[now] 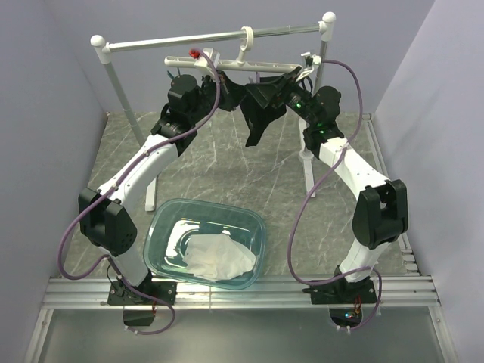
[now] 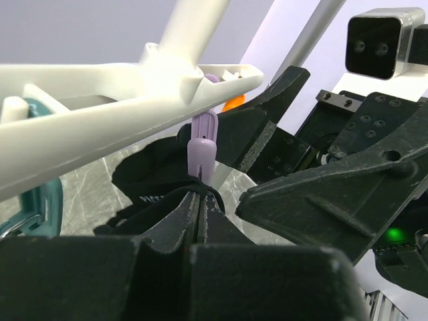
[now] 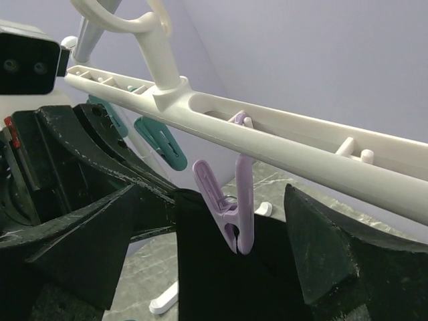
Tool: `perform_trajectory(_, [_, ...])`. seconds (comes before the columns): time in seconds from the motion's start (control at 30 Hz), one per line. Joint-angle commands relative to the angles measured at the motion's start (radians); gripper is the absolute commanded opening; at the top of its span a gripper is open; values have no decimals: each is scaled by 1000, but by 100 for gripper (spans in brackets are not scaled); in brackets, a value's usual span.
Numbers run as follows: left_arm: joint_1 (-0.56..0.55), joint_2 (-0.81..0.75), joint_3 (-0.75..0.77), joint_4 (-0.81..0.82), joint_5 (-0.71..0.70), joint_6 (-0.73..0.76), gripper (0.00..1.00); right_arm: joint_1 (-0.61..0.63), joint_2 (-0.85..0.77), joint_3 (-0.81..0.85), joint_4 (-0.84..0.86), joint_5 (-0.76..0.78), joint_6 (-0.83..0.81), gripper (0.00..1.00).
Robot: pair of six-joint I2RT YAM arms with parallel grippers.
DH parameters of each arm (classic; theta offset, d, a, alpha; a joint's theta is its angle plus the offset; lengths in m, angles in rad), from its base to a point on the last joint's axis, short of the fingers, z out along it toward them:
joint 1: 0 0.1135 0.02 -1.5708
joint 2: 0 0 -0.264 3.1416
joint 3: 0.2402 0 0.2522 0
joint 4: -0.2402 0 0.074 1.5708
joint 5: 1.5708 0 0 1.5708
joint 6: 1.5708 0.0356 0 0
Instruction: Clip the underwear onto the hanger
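**Jaws: left gripper (image 2: 196,200) pinched on the underwear (image 3: 207,281), right gripper (image 3: 212,221) wide open about the purple peg (image 3: 234,214)**

Surroundings: the hanger (image 3: 281,137) hangs by its hook from the top rail of the rack (image 1: 219,36). A teal peg (image 3: 164,144) hangs from the bar near the purple peg. An orange peg (image 2: 234,103) shows just behind the purple peg in the left wrist view. Both arms reach up to the purple peg from opposite sides. Their black fingers crowd it closely.

Container: a clear teal bin (image 1: 162,219) sits on the table (image 1: 227,166), well below the purple peg and toward the arm bases. A crumpled white cloth (image 1: 219,259) lies inside it.

Underwear: it hangs directly under the purple peg, whose tips are closed on the top edge of the fabric. The rest drapes down, off the table.

Left jaws: closed to a thin slit, with fabric nipped between them just below the purple peg.

Right jaws: spread wide, one finger (image 3: 87,247) on each side of the purple peg and the cloth. Whether the pads touch the fabric cannot be told.
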State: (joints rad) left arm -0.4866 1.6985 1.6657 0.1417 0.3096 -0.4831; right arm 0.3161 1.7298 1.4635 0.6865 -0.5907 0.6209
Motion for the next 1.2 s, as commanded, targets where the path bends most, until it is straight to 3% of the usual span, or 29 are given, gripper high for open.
perform_trajectory(0.0, [2,-33,-9,15,-4,20,0,-8,-65,6,-16,28,13,96])
perform_trajectory(0.13, [2,-52,-38,9,-18,41,6,-12,-78,15,-64,49,19,97])
perform_trajectory(0.23, [2,-77,-81,9,-24,69,25,-12,-90,11,-99,45,20,98])
perform_trajectory(0.53, [-1,-200,-270,47,-3,133,56,-26,-148,-57,-137,40,7,99])
perform_trajectory(0.83, [-1,-443,-550,119,16,228,71,-74,-194,-72,-203,-12,-36,100])
perform_trajectory(1.07, [17,-628,-698,-77,-7,333,81,-91,-260,-83,-283,-127,-93,100])
perform_trajectory(1.17, [31,-698,-741,-167,55,400,87,-91,-309,-95,-364,-170,-153,100])
